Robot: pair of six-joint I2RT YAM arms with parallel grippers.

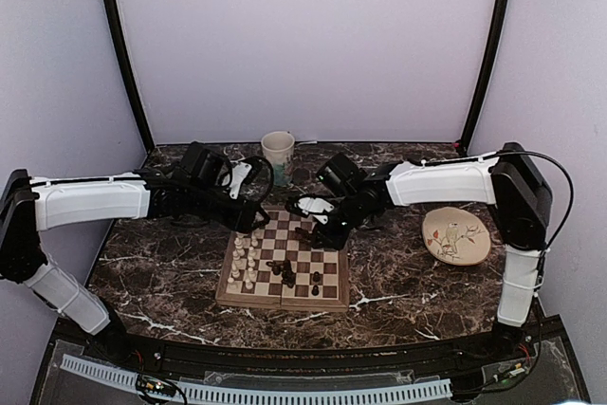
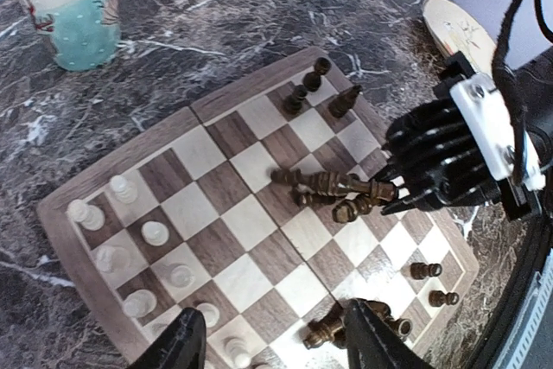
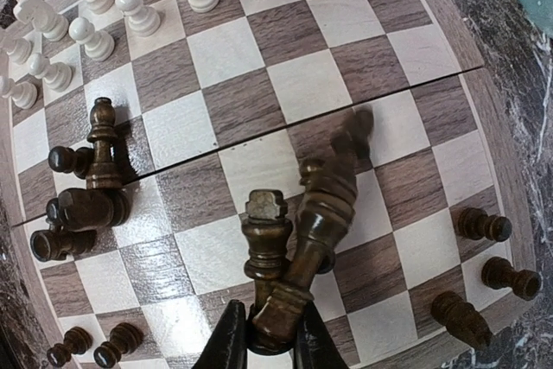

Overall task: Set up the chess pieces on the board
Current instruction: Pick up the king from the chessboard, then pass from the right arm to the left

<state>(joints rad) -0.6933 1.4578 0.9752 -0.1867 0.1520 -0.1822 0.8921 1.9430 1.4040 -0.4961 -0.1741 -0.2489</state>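
Observation:
The checkered board (image 1: 285,258) lies at the table's middle. Cream-white pieces (image 1: 245,263) stand along its left side and show in the left wrist view (image 2: 130,248) and the right wrist view (image 3: 130,6). Dark pieces (image 1: 285,272) lie in a heap near the middle (image 3: 86,205), and several stand at the right edge (image 3: 484,226). My right gripper (image 3: 270,343) is shut on the bases of two dark pieces (image 3: 289,257), a king and a taller leaning one, low over the board (image 2: 346,187). My left gripper (image 2: 276,343) is open and empty above the board's edge, on the white pieces' side.
A white and teal paper cup (image 1: 278,154) stands behind the board and shows in the left wrist view (image 2: 73,6). A round cream plate (image 1: 456,236) with a bird drawing lies to the right. Both arms reach over the board's far side.

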